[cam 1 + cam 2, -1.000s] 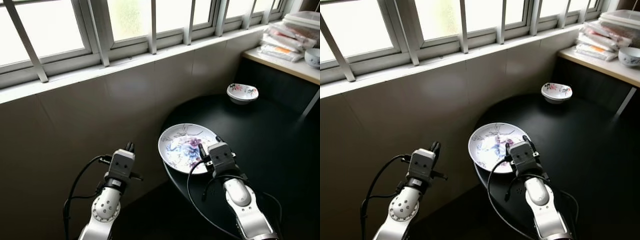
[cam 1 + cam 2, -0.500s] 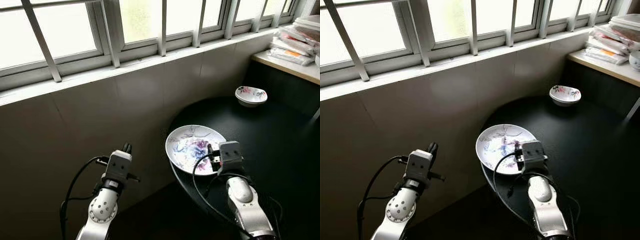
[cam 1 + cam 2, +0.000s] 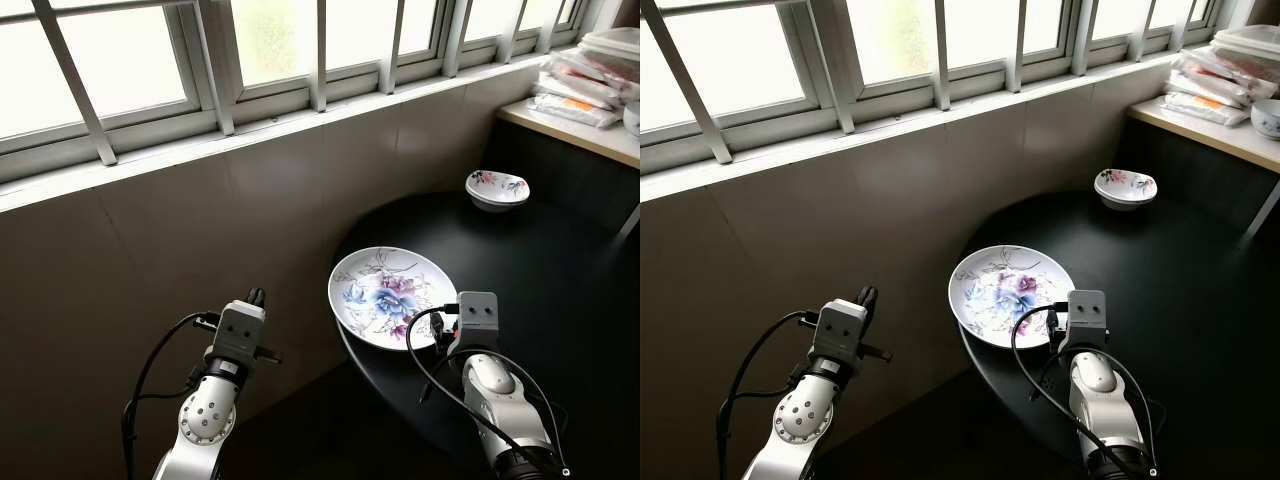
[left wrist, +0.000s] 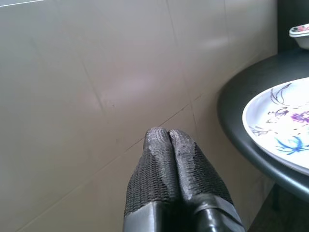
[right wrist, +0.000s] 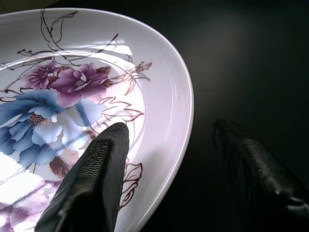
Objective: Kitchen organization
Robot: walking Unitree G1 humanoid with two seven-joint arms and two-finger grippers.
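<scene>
Two arms in shot, and the wide scene first: a long barred window [image 3: 300, 50] runs across the far side, with a grey tiled wall [image 3: 200, 230] beneath it. Down on the right sits the round black desk [image 3: 540, 270], its near-left edge curving toward the robot. Far right, a pale counter [image 3: 580, 125] carries a stack of packets [image 3: 585, 75], pushed up by the window.

On to the plate [image 3: 390, 296], white with blue and purple flowers, lying flat at the near-left edge of the desk and slightly overhanging it. The right gripper [image 5: 169, 140] is right at the plate's near-right rim, jaws spread wide: one finger [image 5: 96, 169] sits over the painted inside of the plate, the other out over the black desk, with the rim in the gap between them. Nothing is clamped; the fingers straddle the rim without closing on it.

Over on the left, the left gripper [image 4: 169, 145] is held up off the desk in front of the tiled wall, well apart from the plate, jaws pressed together with nothing between them.

Smallest of all, a little flowered bowl [image 3: 497, 187] sits far back on the desk, well apart from the plate.
</scene>
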